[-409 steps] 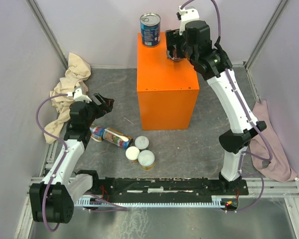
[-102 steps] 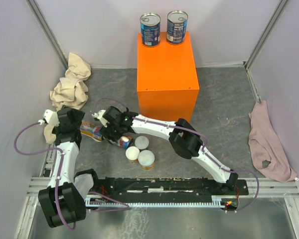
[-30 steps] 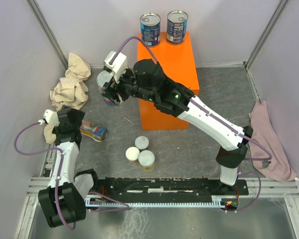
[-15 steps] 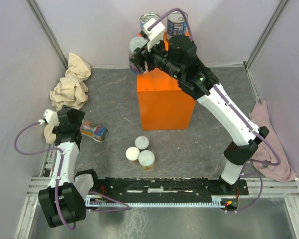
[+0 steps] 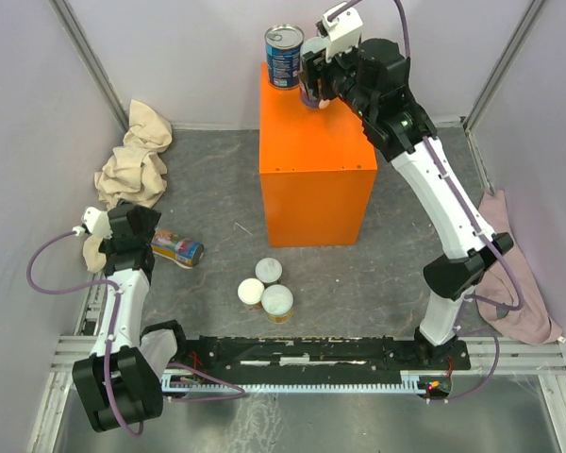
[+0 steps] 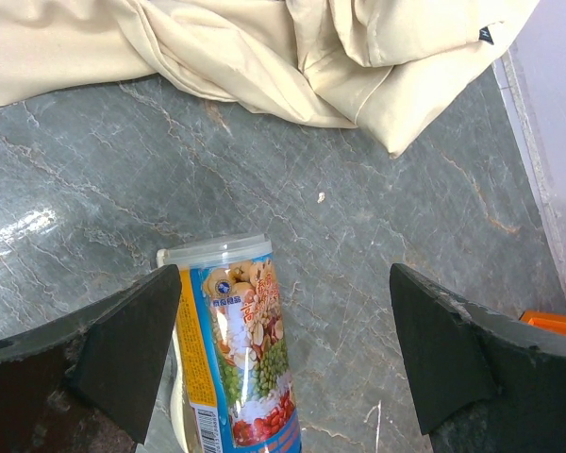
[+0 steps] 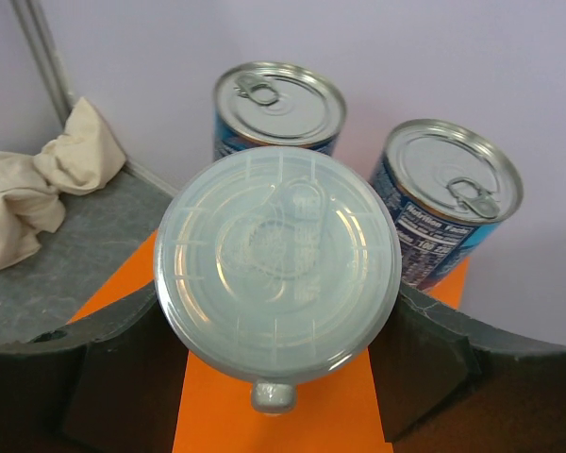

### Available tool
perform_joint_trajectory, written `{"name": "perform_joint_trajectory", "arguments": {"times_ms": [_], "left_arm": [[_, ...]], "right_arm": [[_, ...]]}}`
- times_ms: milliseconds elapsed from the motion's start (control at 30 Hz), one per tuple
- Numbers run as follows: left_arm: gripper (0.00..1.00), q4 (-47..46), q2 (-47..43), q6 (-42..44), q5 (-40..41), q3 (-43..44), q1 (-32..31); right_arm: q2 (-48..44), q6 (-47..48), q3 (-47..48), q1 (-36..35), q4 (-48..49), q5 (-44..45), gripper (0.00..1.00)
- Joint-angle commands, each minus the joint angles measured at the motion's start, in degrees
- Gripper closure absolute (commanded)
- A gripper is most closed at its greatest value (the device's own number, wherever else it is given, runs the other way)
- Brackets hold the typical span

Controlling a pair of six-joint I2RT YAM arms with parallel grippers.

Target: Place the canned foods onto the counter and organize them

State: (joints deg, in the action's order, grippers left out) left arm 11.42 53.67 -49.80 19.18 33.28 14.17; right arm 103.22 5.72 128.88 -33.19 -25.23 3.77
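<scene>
My right gripper (image 5: 313, 92) is shut on a can with a pale plastic lid (image 7: 278, 264), held upright over the back of the orange counter (image 5: 316, 160). Just behind it two blue-labelled tins (image 7: 278, 109) (image 7: 448, 198) stand on the counter; the top view shows only the left tin (image 5: 284, 57), as the arm hides the other. My left gripper (image 6: 283, 363) is open above a colourful can (image 6: 231, 349) lying on its side on the floor (image 5: 176, 249), close to the left finger. Three white-lidded cans (image 5: 267, 271) stand grouped in front of the counter.
A beige cloth (image 5: 132, 156) is heaped by the left wall, close behind the lying can. A pink cloth (image 5: 509, 283) lies against the right wall beside the right arm's base. The black rail (image 5: 311, 354) runs along the near edge.
The right arm has carried its can from left of the counter up and rightwards, over the counter's back in front of the tins. The left arm has moved leftwards and down.
</scene>
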Motion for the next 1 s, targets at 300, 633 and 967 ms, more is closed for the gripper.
{"name": "perform_joint_trajectory", "arguments": {"times_ms": [300,633,967], "left_arm": [[0.03,-3.32,-0.54,0.19,-0.23,0.65,0.42],[0.03,-3.42,-0.49,0.23,-0.37,0.58,0.42],[0.03,-3.60,-0.40,0.14,-0.54,0.48,0.42]], "right_arm": [[3.58,1.73,10.54,2.78,5.63,5.76,0.99],[2.24,-0.62,10.71,3.56,4.12,7.88,0.99],[0.05,-5.48,11.49,4.29,0.06,9.15,0.99]]}}
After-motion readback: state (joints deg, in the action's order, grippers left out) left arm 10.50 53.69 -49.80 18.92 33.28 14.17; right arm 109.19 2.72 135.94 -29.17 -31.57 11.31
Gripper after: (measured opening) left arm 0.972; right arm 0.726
